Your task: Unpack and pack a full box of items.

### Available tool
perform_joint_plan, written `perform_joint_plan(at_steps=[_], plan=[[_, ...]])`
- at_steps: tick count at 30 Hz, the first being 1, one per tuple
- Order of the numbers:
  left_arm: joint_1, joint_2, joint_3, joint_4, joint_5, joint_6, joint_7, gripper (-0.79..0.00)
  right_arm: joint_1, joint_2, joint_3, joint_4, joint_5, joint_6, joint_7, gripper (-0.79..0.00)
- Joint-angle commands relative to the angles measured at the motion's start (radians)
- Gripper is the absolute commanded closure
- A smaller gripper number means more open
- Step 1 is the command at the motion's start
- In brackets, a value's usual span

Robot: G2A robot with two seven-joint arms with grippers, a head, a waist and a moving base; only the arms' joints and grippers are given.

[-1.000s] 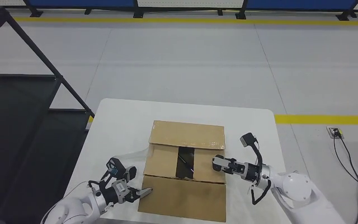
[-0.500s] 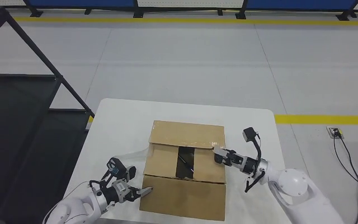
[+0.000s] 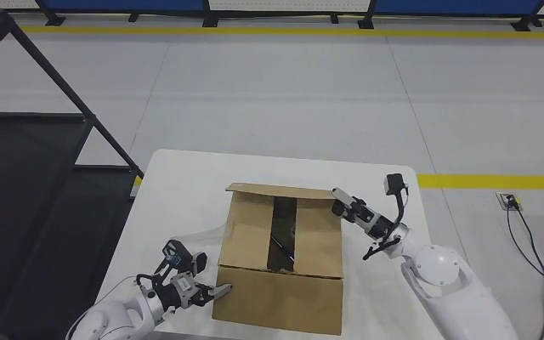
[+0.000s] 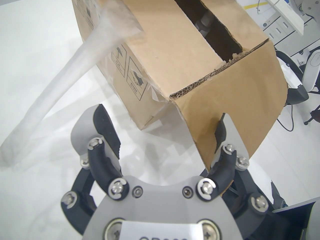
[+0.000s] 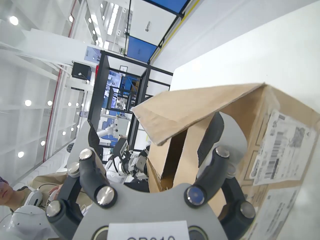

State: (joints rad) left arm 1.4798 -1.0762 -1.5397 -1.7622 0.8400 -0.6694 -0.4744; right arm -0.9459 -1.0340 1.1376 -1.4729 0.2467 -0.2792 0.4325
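The white worktop (image 3: 178,195) is taking up the lower middle of the top view. The cardboard box (image 3: 255,246) is sitting on it, midway across and reaching toward the bottom edge of the frame. The box's near flap (image 3: 276,299) is folding outward toward the bottom of the frame, while the far flap (image 3: 280,192) is standing tilted up along the box's upper edge. Between the two inner flaps a dark slot (image 3: 285,231) is showing, a thin object lying inside it. A strip of clear tape (image 4: 75,58) is trailing away from the box's side wall. The right end effector (image 3: 338,198) is sitting at the box's upper right corner, released, with its fingers spread and one finger (image 5: 215,131) reaching under the raised flap. The left end effector (image 3: 223,291) is hovering at the near flap's left side, also released, with one fingertip (image 4: 222,128) right at the flap's edge.
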Motion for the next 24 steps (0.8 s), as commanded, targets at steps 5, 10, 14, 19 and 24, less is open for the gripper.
perform_joint_plan(at_steps=[5, 10, 14, 19, 24], plan=[[0.003, 0.002, -0.001, -0.001, -0.002, -0.002, 0.003, -0.785, 0.012, -0.009, -0.001, 0.033, 0.028, -0.094, 0.011, -0.785], [0.003, 0.002, -0.001, -0.001, -0.002, -0.002, 0.003, -0.785, 0.012, -0.009, -0.001, 0.033, 0.028, -0.094, 0.011, -0.785], [0.003, 0.002, -0.001, -0.001, -0.002, -0.002, 0.003, -0.785, 0.012, -0.009, -0.001, 0.033, 0.028, -0.094, 0.011, -0.785], [0.003, 0.002, -0.001, -0.001, -0.002, -0.002, 0.003, -0.785, 0.001, -0.013, -0.010, 0.013, 0.026, -0.079, 0.012, -0.785], [0.007, 0.002, 0.005, -0.007, 0.008, 0.008, 0.014, -0.785, 0.056, -0.038, -0.062, 0.036, 0.041, -0.033, -0.028, -0.785]])
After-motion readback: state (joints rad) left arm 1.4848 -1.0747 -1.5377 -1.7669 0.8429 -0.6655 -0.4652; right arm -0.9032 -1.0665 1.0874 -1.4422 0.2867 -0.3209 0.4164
